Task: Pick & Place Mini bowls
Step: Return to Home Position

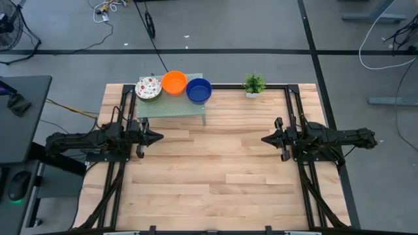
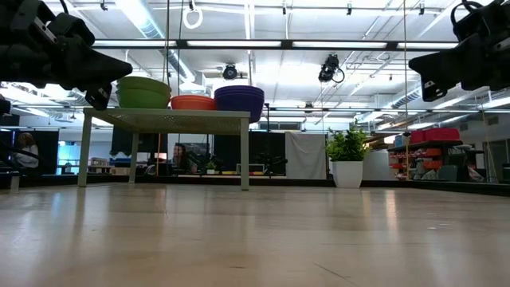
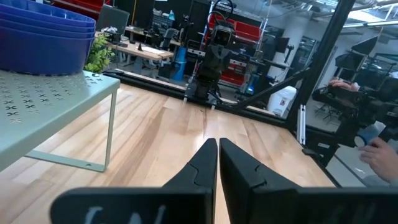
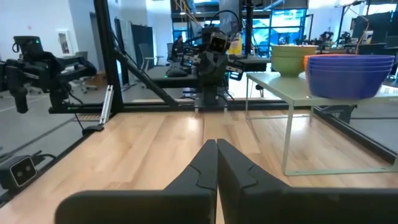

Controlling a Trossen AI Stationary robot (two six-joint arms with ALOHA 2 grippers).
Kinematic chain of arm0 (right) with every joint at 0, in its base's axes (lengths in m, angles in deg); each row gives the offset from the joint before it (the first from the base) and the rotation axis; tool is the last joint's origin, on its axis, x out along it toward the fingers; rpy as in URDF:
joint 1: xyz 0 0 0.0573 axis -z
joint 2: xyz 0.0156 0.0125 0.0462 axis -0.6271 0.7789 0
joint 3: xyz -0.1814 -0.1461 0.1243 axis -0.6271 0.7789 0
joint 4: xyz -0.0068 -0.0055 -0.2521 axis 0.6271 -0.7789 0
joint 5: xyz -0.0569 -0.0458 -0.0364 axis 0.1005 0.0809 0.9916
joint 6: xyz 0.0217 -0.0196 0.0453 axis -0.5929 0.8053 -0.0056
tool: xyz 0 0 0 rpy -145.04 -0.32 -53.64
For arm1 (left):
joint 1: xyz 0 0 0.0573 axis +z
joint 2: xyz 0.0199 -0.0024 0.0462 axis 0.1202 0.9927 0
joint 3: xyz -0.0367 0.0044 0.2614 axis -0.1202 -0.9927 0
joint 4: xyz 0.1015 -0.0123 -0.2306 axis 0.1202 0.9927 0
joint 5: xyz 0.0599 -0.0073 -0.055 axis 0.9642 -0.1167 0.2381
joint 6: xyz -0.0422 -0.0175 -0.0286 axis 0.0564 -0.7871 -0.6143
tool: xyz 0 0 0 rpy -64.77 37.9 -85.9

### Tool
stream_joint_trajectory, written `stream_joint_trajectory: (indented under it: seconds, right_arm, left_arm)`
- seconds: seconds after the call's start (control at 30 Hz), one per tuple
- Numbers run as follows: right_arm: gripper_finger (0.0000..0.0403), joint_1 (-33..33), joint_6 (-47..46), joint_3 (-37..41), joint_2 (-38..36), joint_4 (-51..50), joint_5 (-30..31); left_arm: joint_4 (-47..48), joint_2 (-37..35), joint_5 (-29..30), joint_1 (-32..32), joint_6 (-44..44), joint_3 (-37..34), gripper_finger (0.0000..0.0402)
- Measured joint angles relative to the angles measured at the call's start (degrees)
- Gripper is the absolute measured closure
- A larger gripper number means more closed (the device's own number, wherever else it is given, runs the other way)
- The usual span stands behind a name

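Note:
The mini bowls stand in three stacks on a small pale green stand [image 1: 171, 108] at the table's far side: a white red-speckled stack [image 1: 148, 87], an orange stack [image 1: 174, 82] and a blue stack [image 1: 198, 90]. In the low view the bottoms of the stacks rest on the stand's top [image 2: 175, 115]. My left gripper [image 1: 159, 138] is shut, level, near the stand's near left leg, and holds nothing. My right gripper [image 1: 264, 139] is shut too, level, facing it across the bare middle of the table. Both wrist views show shut fingers: left [image 3: 217, 143], right [image 4: 216, 143].
A small potted green plant [image 1: 254, 84] stands at the far edge, right of the stand. Black frame rails [image 1: 297, 124] run along the table's sides and back. Bare wood [image 1: 209, 163] lies between and in front of the grippers. A person's hand [image 3: 380, 152] shows beyond the table.

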Motion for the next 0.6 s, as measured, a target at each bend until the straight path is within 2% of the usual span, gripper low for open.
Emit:
stream_joint_trajectory:
  seconds: [0.6]
  right_arm:
    - [0.0399, 0.0, 0.35, 0.0, 0.54, 0.46, -0.04]
  left_arm:
    - [-0.02, 0.0, 0.0, 0.0, -0.01, -0.02, 0.0381]
